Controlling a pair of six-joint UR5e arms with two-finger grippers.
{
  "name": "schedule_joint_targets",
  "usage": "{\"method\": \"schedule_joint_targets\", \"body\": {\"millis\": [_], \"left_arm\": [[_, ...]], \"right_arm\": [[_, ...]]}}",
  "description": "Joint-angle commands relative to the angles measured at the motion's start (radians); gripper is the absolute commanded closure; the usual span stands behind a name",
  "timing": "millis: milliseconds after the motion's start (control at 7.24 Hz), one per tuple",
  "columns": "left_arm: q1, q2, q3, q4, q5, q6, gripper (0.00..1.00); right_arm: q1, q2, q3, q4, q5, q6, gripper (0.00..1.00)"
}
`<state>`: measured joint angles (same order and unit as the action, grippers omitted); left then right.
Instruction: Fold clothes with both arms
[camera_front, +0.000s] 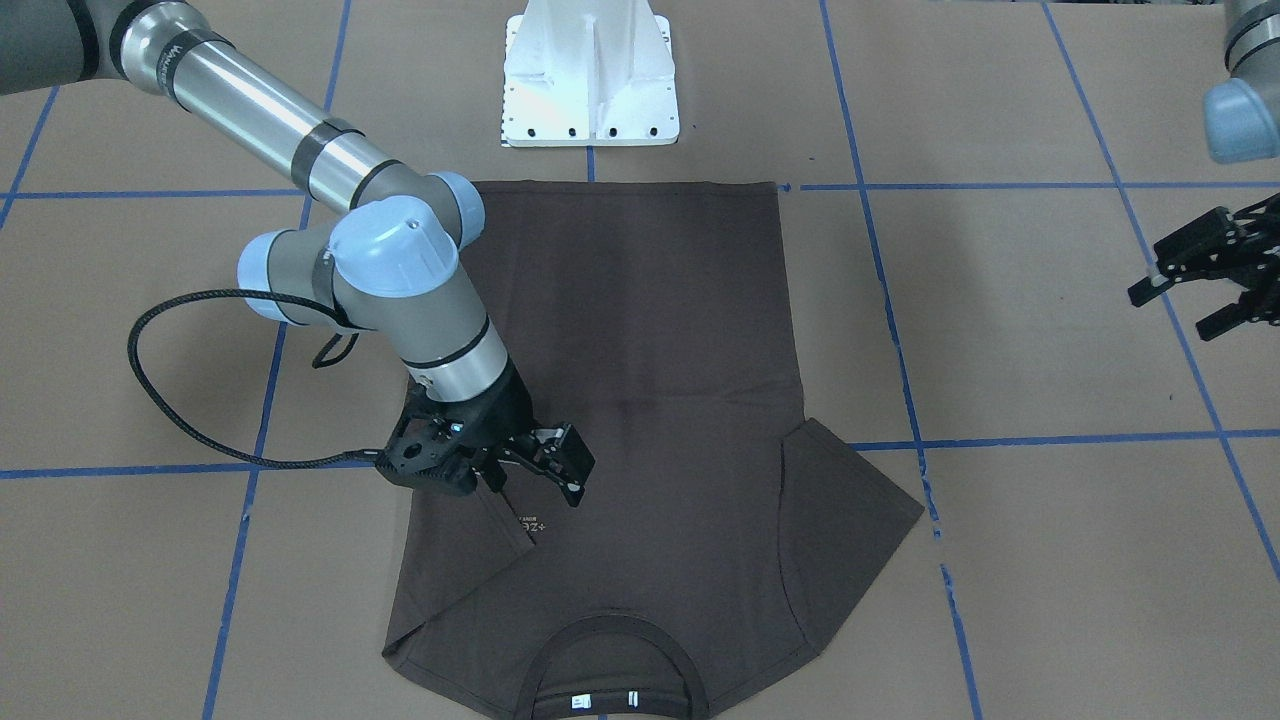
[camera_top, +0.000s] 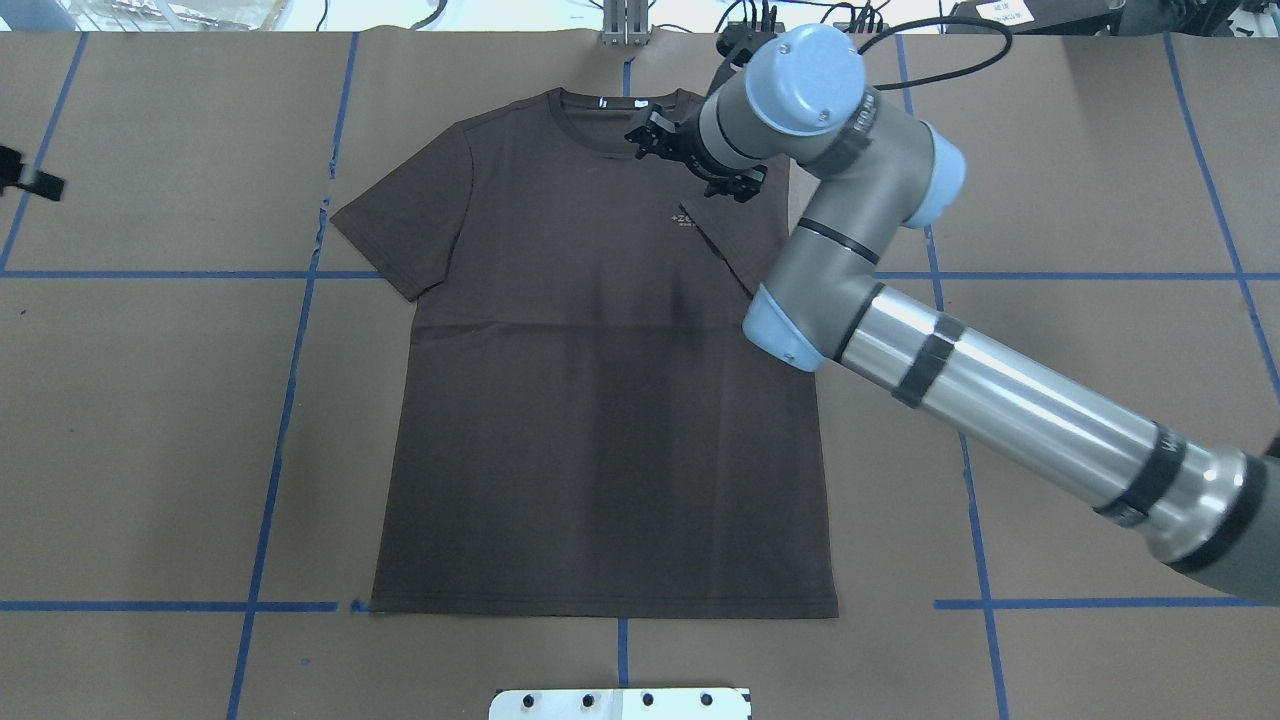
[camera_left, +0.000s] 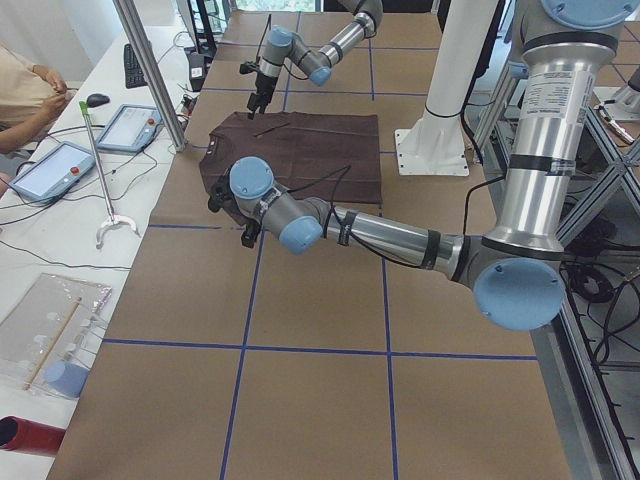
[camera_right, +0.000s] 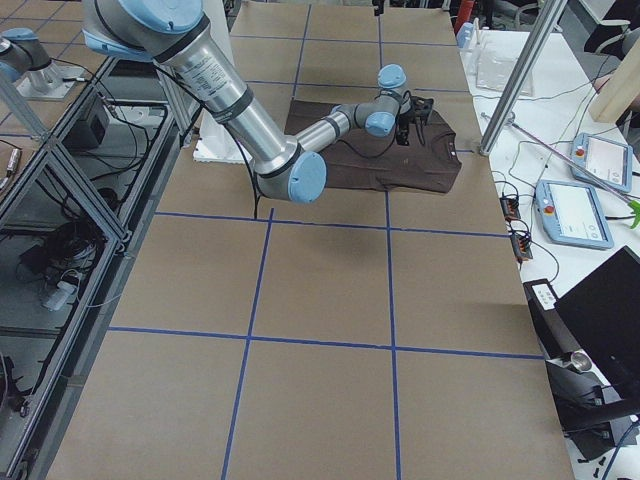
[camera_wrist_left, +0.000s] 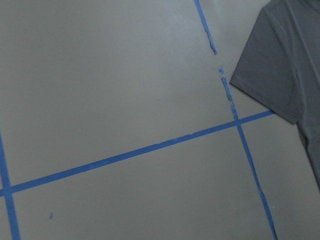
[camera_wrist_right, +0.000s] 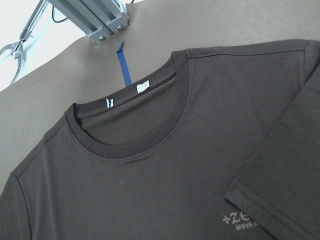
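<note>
Item: one dark brown T-shirt (camera_top: 600, 400), flat on the table (camera_top: 150, 400), long axis running straight out from the robot, collar (camera_top: 610, 105) at the far end; right sleeve (camera_front: 450, 560) already turned in over the chest, left sleeve (camera_top: 400, 215) spread flat. Right gripper (camera_front: 535, 478) hangs just above the turned-in sleeve, jaws parted, nothing between them. Left gripper (camera_front: 1190, 300) – jaws likewise apart and empty – sits well off to the shirt's left and is the nearer to the unfolded sleeve; no container bears on this fold.
</note>
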<state>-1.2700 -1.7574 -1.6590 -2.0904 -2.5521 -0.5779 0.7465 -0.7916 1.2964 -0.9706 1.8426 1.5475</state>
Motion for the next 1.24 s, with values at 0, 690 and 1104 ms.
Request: {"method": "schedule_joint_targets", "body": {"millis": [0,690,1104], "left_arm": [[0.258,-0.194,0.080,-0.003,0.196,-0.367,0.03],[0.346,-0.381,0.455,-0.094,0.493,-0.456,0.13],[0.359,-0.401,0.530,-0.154,0.526,-0.455,0.21]], "right_arm": [[0.055,-0.217,0.244,0.001,0.126,-0.080,0.00],[0.136,-0.307,0.307,0.001,0.182,-0.142,0.00],[0.136,-0.325,0.310,0.001,0.173,-0.142,0.00]]}}
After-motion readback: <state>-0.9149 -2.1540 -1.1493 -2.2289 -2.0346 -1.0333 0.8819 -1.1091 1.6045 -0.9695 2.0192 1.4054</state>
